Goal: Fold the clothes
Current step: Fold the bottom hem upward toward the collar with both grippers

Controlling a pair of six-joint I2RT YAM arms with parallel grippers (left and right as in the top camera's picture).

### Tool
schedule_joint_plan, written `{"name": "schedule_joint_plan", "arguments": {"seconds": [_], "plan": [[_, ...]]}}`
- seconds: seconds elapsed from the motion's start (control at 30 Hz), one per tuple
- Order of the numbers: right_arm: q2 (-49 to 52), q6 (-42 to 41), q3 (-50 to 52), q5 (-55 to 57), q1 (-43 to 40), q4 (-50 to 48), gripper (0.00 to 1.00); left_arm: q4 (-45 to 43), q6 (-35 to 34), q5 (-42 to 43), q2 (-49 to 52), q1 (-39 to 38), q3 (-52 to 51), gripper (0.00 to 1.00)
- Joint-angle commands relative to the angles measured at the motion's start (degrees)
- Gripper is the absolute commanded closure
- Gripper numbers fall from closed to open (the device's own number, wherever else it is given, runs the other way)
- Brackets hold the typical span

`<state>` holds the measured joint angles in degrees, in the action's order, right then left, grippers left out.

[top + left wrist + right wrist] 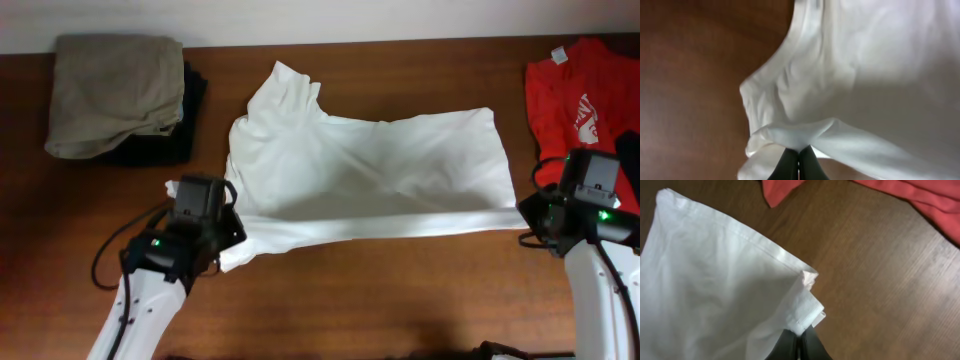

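The clothes, a white T-shirt [370, 165], lie spread across the middle of the brown table, with the near edge pulled into a taut fold between the two arms. My left gripper [232, 240] is shut on the near-left end of that fold; in the left wrist view its black fingertips [799, 161] pinch bunched white cloth [850, 75]. My right gripper [522, 212] is shut on the near-right hem corner; the right wrist view shows its fingertips [799, 341] clamped on the stitched hem [807, 317]. No chest print shows.
A khaki garment [115, 90] lies folded on a black one [185, 120] at the back left. A red T-shirt with white print [580, 95] lies at the back right, close behind my right arm; its edge [920, 200] shows in the right wrist view.
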<state>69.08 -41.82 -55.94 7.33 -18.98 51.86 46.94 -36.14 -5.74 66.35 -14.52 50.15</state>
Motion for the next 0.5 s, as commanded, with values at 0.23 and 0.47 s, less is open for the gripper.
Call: {"name": "schedule_joint_plan", "arguments": {"seconds": [0.23, 0.47], "plan": [[13.29, -0.44, 0.28, -1.33, -0.15, -8.92, 0.96, -20.35, 0.42, -6.10, 12.66, -0.07, 0.79, 1.00], [17.79, -0.46, 0.28, -1.36, -0.15, -13.84, 0.96, -26.91, 0.42, -6.10, 19.34, -0.07, 0.79, 0.98]]}}
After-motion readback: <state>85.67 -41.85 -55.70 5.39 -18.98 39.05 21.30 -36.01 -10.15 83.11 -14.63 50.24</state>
